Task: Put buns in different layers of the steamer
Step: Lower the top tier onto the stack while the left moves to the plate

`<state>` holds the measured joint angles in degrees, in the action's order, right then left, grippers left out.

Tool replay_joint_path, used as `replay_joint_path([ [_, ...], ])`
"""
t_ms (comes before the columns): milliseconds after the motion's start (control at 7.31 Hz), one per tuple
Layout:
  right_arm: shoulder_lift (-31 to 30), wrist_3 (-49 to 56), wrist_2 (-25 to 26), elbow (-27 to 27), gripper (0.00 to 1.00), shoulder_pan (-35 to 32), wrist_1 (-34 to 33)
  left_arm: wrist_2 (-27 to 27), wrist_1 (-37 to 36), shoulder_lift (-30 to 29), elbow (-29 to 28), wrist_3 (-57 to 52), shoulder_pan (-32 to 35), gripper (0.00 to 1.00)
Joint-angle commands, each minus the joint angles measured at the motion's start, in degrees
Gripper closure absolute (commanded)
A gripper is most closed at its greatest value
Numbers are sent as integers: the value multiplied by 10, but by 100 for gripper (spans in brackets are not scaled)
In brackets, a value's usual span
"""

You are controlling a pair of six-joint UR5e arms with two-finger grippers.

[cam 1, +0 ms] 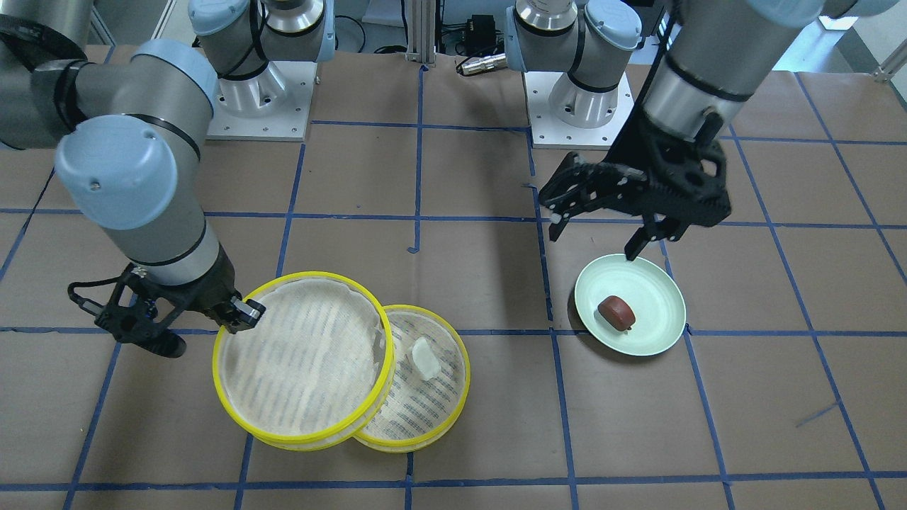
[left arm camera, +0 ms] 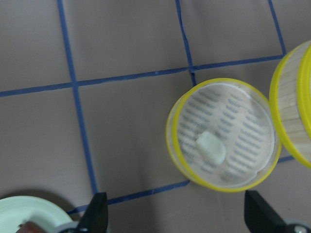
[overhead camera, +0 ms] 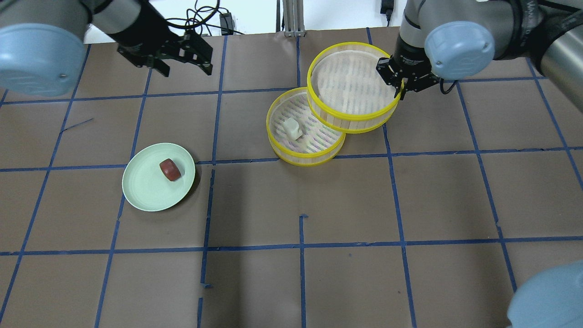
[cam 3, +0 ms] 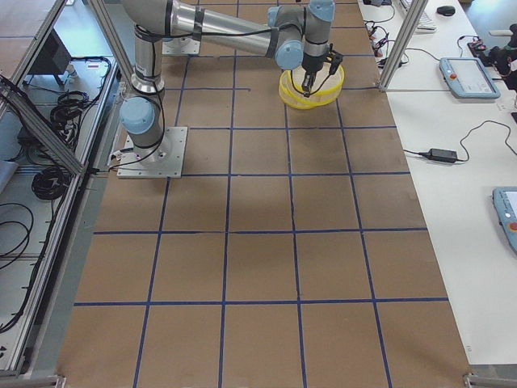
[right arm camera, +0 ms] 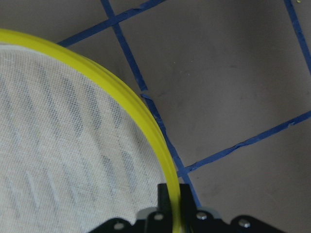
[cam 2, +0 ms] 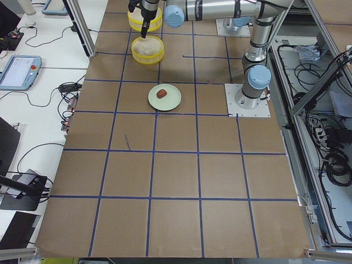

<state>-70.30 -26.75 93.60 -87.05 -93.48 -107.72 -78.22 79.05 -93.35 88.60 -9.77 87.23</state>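
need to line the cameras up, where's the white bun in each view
Front-facing: white bun lower centre, in the lower tray.
Overhead: upper centre, in the same tray.
Exterior left: too small to tell.
Exterior right: cannot make it out.
Left wrist: right of centre.
Right wrist: not in it.
Shared landmark: the yellow-rimmed lower tray holding it.

One camera faces the robot from across the desk (cam 1: 453, 177), looking steeply down on the yellow trays (cam 1: 305, 361). Another looks forward and down at the trays from behind the robot; both also take in the green plate (cam 1: 659, 297). Two distant cameras at the desk's ends look along it toward the trays. The left wrist camera looks down on the lower tray (left arm camera: 243, 121) from nearby; the right sits very close against the upper tray (right arm camera: 73, 145).
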Motion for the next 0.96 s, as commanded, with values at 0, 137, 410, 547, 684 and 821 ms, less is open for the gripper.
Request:
replay_joint_path([
  [0,28,-51,36,0,96,-70,-17,-11,49,19,9,-13,-15,0],
  [137,44,-66,35,1,96,-92,-17,-11,50,19,10,-14,-14,0],
  [410,46,-71,30,1,96,-96,-17,-11,50,20,11,-14,-14,0],
  [547,49,-71,30,1,95,-96,-18,-11,50,19,11,-14,-14,0],
  [684,51,-71,30,1,95,-96,-25,-11,50,18,11,-14,-13,0],
  [821,53,-72,30,1,95,-96,-34,-13,52,23,16,-14,-13,0],
])
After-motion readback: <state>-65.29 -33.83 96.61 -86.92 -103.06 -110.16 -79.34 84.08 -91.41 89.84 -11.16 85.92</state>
